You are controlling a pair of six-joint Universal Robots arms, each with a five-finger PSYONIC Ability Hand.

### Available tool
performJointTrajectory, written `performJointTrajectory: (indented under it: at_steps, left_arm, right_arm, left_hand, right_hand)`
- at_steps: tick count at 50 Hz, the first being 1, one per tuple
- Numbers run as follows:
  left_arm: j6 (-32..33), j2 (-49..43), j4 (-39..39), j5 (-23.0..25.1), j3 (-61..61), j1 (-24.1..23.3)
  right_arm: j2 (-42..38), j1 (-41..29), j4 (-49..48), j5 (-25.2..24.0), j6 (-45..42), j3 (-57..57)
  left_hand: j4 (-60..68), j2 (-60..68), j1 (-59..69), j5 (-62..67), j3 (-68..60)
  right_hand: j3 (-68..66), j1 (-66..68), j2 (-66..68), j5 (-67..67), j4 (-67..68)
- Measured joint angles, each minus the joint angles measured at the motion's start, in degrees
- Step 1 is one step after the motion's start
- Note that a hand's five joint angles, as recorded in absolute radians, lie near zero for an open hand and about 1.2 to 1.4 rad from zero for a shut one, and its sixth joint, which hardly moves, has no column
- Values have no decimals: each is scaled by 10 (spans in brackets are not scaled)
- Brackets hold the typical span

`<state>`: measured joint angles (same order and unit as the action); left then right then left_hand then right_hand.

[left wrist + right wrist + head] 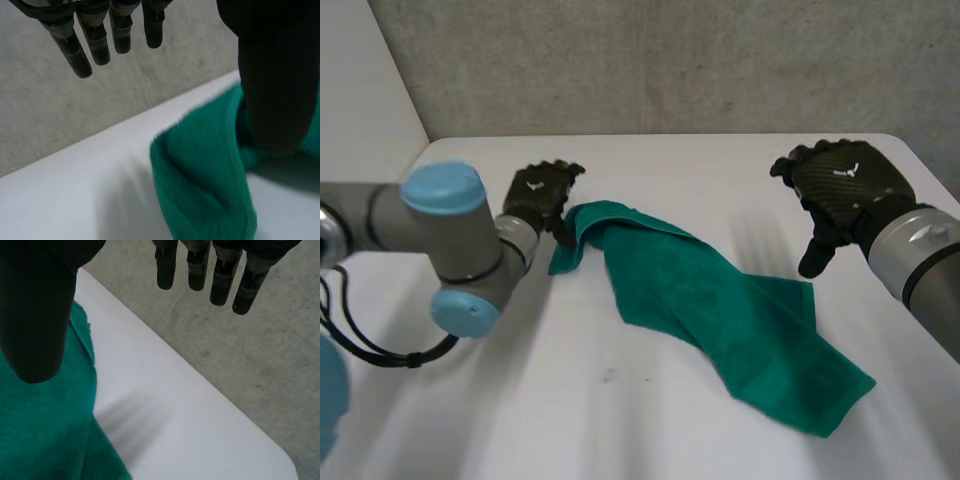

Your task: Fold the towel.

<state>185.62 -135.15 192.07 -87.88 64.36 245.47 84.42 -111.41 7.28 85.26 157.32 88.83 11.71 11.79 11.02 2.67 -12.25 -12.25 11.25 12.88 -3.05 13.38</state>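
A green towel lies crumpled on the white bench, running in a loose diagonal band from the far left towards the near right, where its wider end spreads flat. The far-left end is bunched into a fold. The left hand sits at that far-left end, open: in its wrist view the fingers hang straight and apart, holding nothing, while the thumb stands over the green pile (whether it touches the cloth cannot be told). The right hand hovers at the far right, beside the towel's right edge and clear of the bench. It is also open, with its fingers relaxed and empty in its own wrist view and the thumb pointing down over the towel's edge. The grey left arm, with its light-blue caps, reaches in from the left. A grey concrete wall rises behind the bench's far edge.
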Motion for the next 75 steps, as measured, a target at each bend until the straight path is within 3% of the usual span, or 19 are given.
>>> performJointTrajectory:
  at_steps: [7,10,12,13,14,16,22,36,38,43,44,46,49,53,58,65,75]
  left_arm:
    - [32,-82,49,15,-36,-1]
    - [36,-107,61,16,-57,-1]
    - [36,-117,64,18,-68,-1]
    - [36,-126,67,20,-79,-2]
    - [36,-129,67,21,-83,-2]
    - [35,-136,71,29,-96,-3]
    - [34,-131,78,39,-104,-9]
    - [35,138,80,46,54,-24]
    - [35,213,74,46,96,-25]
    - [35,299,52,46,131,-27]
    - [35,299,52,46,131,-27]
    - [35,339,26,46,135,-28]
    - [36,364,5,46,133,-28]
    - [36,389,-20,45,127,-28]
    - [36,400,-28,44,125,-28]
    - [36,419,-41,42,128,-28]
    - [36,420,-63,42,138,-21]
  right_arm:
    - [0,0,-24,-1,-11,34]
    - [0,-1,-38,-1,-20,50]
    - [0,-1,-42,-1,-23,54]
    - [-1,-1,-51,0,-31,63]
    - [-1,-1,-53,0,-32,64]
    - [-5,-1,-59,1,-37,68]
    - [-16,1,-63,4,-40,66]
    - [-82,68,-67,6,33,20]
    - [-105,73,-50,-11,100,-4]
    - [-129,76,-5,-85,212,-36]
    - [-129,76,-5,-85,212,-36]
    - [-139,74,13,-139,261,-41]
    - [-151,70,22,-177,294,-38]
    - [-170,58,26,-205,327,-30]
    - [-186,38,23,-203,336,-23]
    - [-207,24,21,-149,331,-25]
    - [-98,88,25,-144,258,-9]
  left_hand:
    - [63,60,73,54,-54]
    - [184,189,210,173,-183]
    - [190,195,216,178,-183]
    - [333,333,358,318,-326]
    - [357,356,384,342,-350]
    - [523,525,544,507,-513]
    - [565,561,548,526,-555]
    - [566,562,548,526,-557]
    - [566,562,548,526,-557]
    - [568,563,548,526,-559]
    - [568,563,548,526,-559]
    - [568,564,548,526,-560]
    - [568,564,548,526,-561]
    - [568,564,548,526,-562]
    - [568,565,548,526,-562]
    - [568,565,548,526,-562]
    - [568,565,548,526,-562]
  right_hand:
    - [0,0,0,0,0]
    - [0,0,0,0,0]
    - [0,0,0,0,0]
    - [0,0,0,0,0]
    - [0,0,0,0,0]
    - [0,0,0,0,0]
    - [0,0,0,0,0]
    - [0,0,0,0,0]
    - [0,0,0,0,0]
    - [0,0,0,0,0]
    - [0,0,0,0,0]
    - [0,0,0,0,0]
    - [0,0,0,0,0]
    - [0,0,0,0,0]
    - [-21,12,16,-17,12]
    - [-17,13,15,-9,11]
    - [2,1,-3,-3,-1]
